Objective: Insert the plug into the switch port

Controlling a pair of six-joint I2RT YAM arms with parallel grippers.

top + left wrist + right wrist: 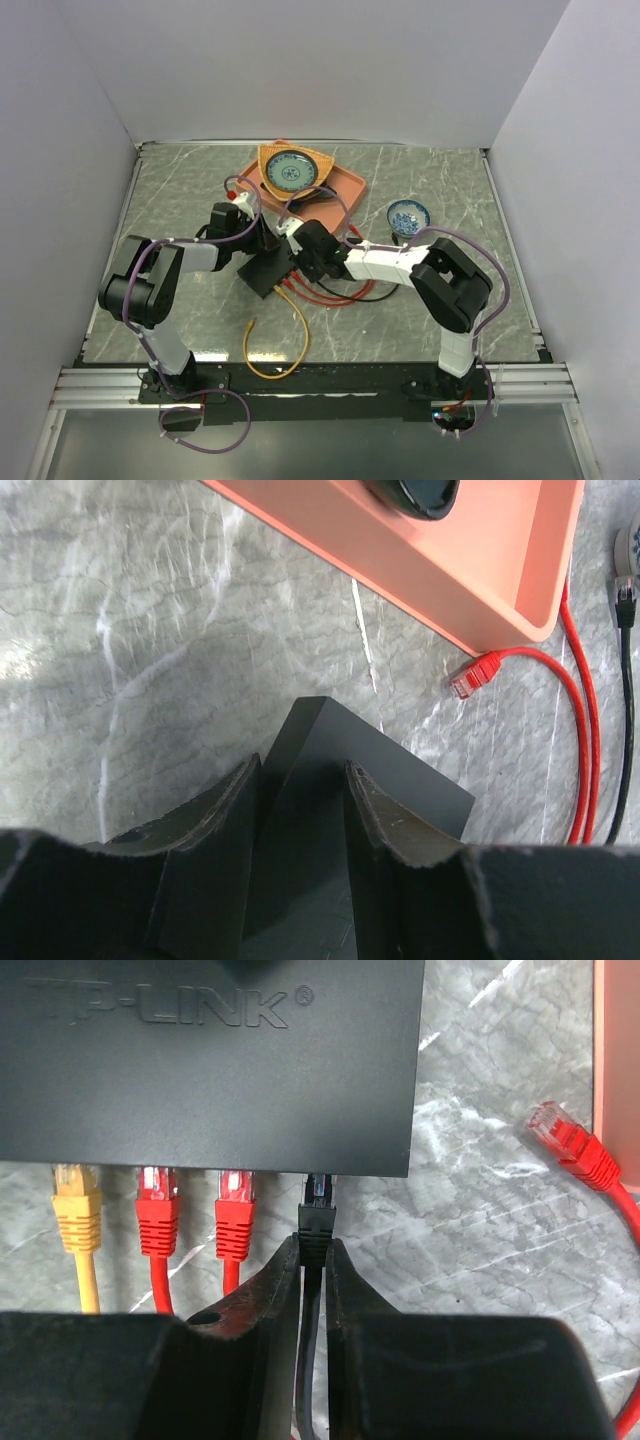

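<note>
The flat black switch box (200, 1090) fills the top of the right wrist view, with its row of ports along the near edge. A yellow plug (77, 1210) and two red plugs (157, 1210) sit in ports. My right gripper (313, 1245) is shut on the boot of a black plug (318, 1205), whose tip is at the mouth of the fourth switch port (318, 1175). My left gripper (303, 765) is closed over a far corner of the switch box (400, 780). In the top view the switch box (268, 270) lies between the left gripper (258, 238) and the right gripper (297, 265).
An orange tray (335, 185) with a patterned plate (288, 172) stands behind the box. A blue bowl (408, 216) is at the right. A loose red plug (475, 672) lies by the tray. Red cables (320, 295) and a yellow cable (290, 340) trail toward the front.
</note>
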